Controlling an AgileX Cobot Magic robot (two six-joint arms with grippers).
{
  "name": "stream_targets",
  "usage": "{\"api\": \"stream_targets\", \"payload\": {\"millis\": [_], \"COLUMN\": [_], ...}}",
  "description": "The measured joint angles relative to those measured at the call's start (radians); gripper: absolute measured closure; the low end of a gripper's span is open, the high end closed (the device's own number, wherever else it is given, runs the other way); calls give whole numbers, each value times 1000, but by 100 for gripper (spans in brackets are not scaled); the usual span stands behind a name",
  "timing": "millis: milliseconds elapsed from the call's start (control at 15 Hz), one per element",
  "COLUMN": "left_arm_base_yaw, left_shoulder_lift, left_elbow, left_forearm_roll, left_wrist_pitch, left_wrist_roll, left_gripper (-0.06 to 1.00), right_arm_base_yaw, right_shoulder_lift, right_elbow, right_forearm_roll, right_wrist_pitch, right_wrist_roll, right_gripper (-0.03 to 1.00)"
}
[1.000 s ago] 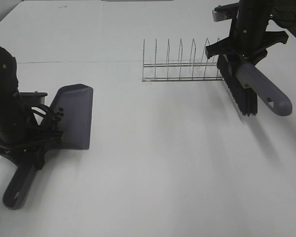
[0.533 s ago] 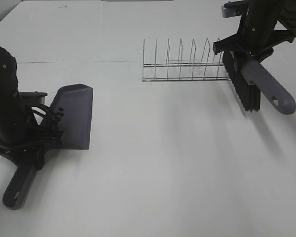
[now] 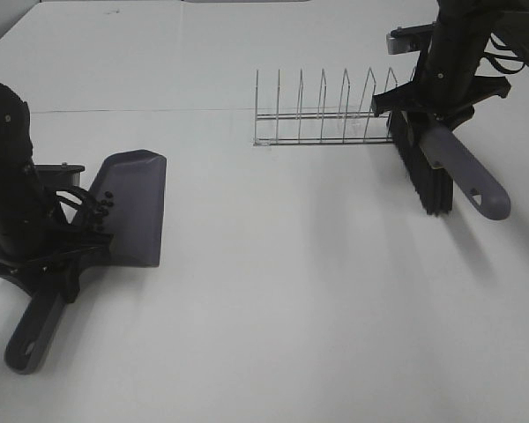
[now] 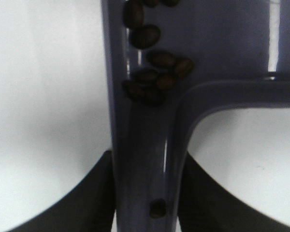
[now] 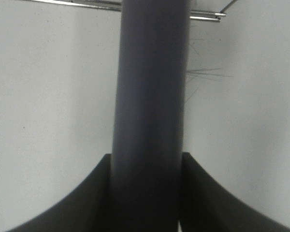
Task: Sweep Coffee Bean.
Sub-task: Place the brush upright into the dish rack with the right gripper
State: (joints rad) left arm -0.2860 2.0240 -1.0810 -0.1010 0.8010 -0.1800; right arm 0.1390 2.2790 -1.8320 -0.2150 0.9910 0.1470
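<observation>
A grey dustpan [image 3: 134, 206] lies on the white table [image 3: 282, 291] at the left, its handle [image 3: 33, 333] pointing toward the front. My left gripper [image 3: 46, 256] is shut on that handle [image 4: 145, 164]. Several dark coffee beans [image 3: 104, 204] sit at the back of the pan, next to the gripper; the left wrist view shows them [image 4: 154, 77] clustered by the pan's wall. My right gripper [image 3: 434, 107] is shut on the grey handle [image 3: 463, 172] of a brush whose black bristles [image 3: 420, 172] hang down beside the rack. The right wrist view shows only the handle [image 5: 150, 111] between the fingers.
A wire dish rack [image 3: 326, 119] stands at the back right of the table, its end next to the brush. Its wires show in the right wrist view [image 5: 203, 17]. A table seam [image 3: 159, 110] runs across the back.
My right gripper has swung the brush out to the right and back toward the left, ending lower and against the rack's end. The left arm and dustpan have not moved.
</observation>
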Motion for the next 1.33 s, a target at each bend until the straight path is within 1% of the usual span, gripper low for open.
{"api": "stream_targets", "payload": {"millis": [333,533,600,733,867,1000,1200,1267,1333], "left_arm_base_yaw": [0,0,0,0,0,0,0,0,0], "left_shoulder_lift": [0,0,0,0,0,0,0,0,0], "left_elbow": [0,0,0,0,0,0,0,0,0], "left_forearm_roll": [0,0,0,0,0,0,0,0,0], "left_wrist_pitch": [0,0,0,0,0,0,0,0,0], "left_wrist_roll": [0,0,0,0,0,0,0,0,0], "left_gripper": [62,62,62,62,62,62,62,62,62], "right_arm_base_yaw": [0,-4,-4,-4,-4,-4,-4,-4,-4], "right_shoulder_lift": [3,3,6,35,67,99,106,106,107], "right_elbow": [0,-1,-8,-63,-125,-192,-207,-208,-208], "right_forearm_roll": [-21,-28,-28,-28,-28,-28,-27,-27,-27], "right_wrist_pitch": [-119,-179,-185,-172,-137,-82,-63,-46,-37], "right_wrist_roll": [44,47,47,47,47,47,72,98,104], "right_gripper": [69,69,69,69,69,69,69,64,55]}}
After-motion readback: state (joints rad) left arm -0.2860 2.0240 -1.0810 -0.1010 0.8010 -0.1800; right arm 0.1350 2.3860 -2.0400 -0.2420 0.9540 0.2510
